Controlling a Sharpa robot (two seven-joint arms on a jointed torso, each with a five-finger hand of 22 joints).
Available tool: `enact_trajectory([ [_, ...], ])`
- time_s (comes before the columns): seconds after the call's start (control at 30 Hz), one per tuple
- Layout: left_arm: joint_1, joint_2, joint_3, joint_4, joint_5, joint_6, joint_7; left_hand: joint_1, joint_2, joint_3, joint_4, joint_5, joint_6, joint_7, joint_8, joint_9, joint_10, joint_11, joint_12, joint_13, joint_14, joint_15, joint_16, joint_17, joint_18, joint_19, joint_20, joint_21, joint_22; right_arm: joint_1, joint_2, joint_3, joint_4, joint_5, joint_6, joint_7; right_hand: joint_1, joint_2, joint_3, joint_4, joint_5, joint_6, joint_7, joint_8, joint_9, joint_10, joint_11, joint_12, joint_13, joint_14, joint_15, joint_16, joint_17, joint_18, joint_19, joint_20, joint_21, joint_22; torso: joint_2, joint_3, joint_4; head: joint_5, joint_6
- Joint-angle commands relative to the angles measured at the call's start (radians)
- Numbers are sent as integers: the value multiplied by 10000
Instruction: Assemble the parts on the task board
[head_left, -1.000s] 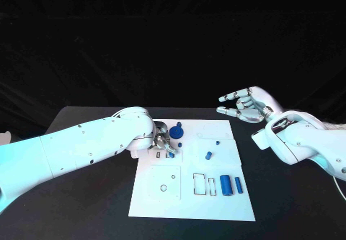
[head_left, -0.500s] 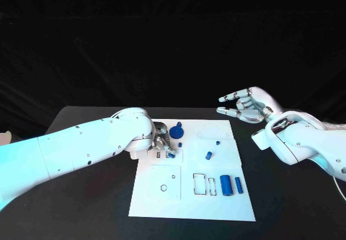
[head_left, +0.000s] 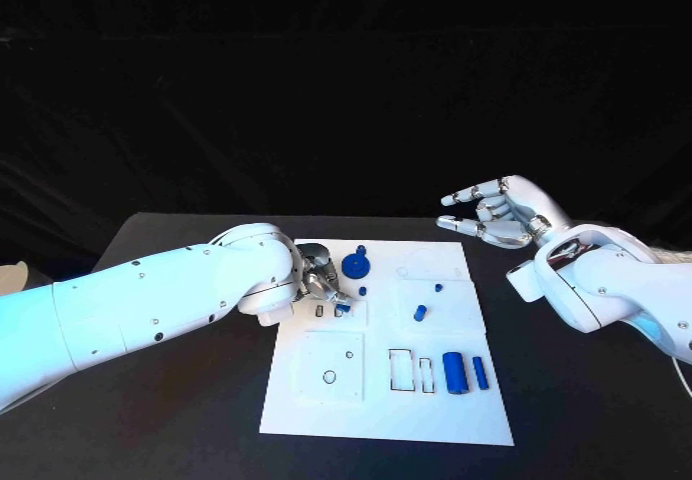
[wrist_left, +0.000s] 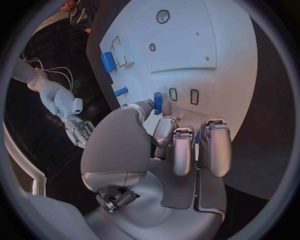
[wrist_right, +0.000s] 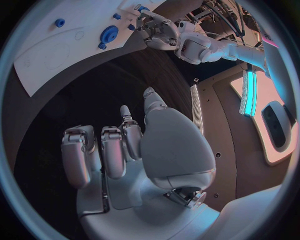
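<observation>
The white task board (head_left: 325, 385) lies mid-table. My left hand (head_left: 320, 285) is low over its far left corner and pinches a small blue peg (head_left: 342, 310) between thumb and finger. In the left wrist view the peg (wrist_left: 158, 102) stands right beside two small slots (wrist_left: 173, 94). A blue gear (head_left: 355, 266) sits just beyond the hand. Small blue pieces (head_left: 418, 311) lie mid-board, and a blue cylinder (head_left: 453, 371) and a blue bar (head_left: 477, 372) lie near the front right. My right hand (head_left: 498, 212) hangs raised past the board's far right corner, fingers apart, holding nothing.
The black table (head_left: 591, 400) surrounds the board. Outlined rectangular recesses (head_left: 398, 368) sit left of the cylinder, and a raised white square with a small hole (head_left: 329, 377) takes the board's front left. The right wrist view shows the board's edge (wrist_right: 56, 55), the gear (wrist_right: 109, 34) and my left hand (wrist_right: 156, 30).
My left arm has shifted a little while its hand stays over the slots with the peg. The right hand has barely moved.
</observation>
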Motion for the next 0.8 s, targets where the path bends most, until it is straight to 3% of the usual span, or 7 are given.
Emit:
enact_trajectory([
  [0.03,-48,-95,-10,201,-400,-1122,346,-23,-94,1845,-1782,95,158,-68,-8,20,71,-9,91,34,1070,39,31,2631,-215,353,63,86,1210,-7,0,1,18,-26,85,70,-14,94,-61,-20,61,-51,-32,6,13,37,48,-2,1366,910,42,-36,2002,63,775,64,-47,2135,15,4,-7,51,-20],
  [0.23,-176,-295,-23,447,-796,-1582,180,-38,-122,1882,-1806,125,182,-71,-12,27,89,-13,108,50,1070,36,31,2631,-230,388,59,124,1278,-6,-6,1,12,-24,85,75,-30,102,-78,-9,59,-50,-32,6,14,37,48,-4,1364,908,41,-41,1993,63,773,63,-49,2132,-3,6,5,79,-36],
  [0.43,-402,-366,-28,468,-1024,-1744,14,-54,-154,1925,-1833,148,211,-76,-16,33,116,-19,135,77,1070,31,31,2631,-244,420,55,158,1340,-6,-20,1,2,-28,52,39,-80,105,-145,18,74,-51,-33,5,15,39,47,-3,1361,909,40,-41,1995,63,774,61,-50,2132,0,0,-5,129,-22],
  [0.63,-555,-348,-30,439,-1096,-1482,-94,-65,-172,1948,-1847,167,226,-78,-20,36,125,-22,138,80,1070,29,31,2631,-245,423,53,161,1345,-6,-24,1,-10,-49,-24,-60,-109,107,-186,34,88,-51,-34,4,15,46,47,8,1364,910,40,-40,1998,64,773,61,-51,2130,34,-12,-37,160,-1],
  [0.8,-592,-343,-30,417,-1111,-1218,-176,-70,-176,1956,-1851,173,230,-79,-21,37,129,-22,142,84,1070,28,31,2631,-247,427,52,166,1354,-6,-32,1,-11,-66,-56,-119,-109,107,-186,34,88,-51,-34,4,15,46,47,8,1364,910,40,-40,1998,64,773,61,-51,2130,22,4,-31,164,-33],
])
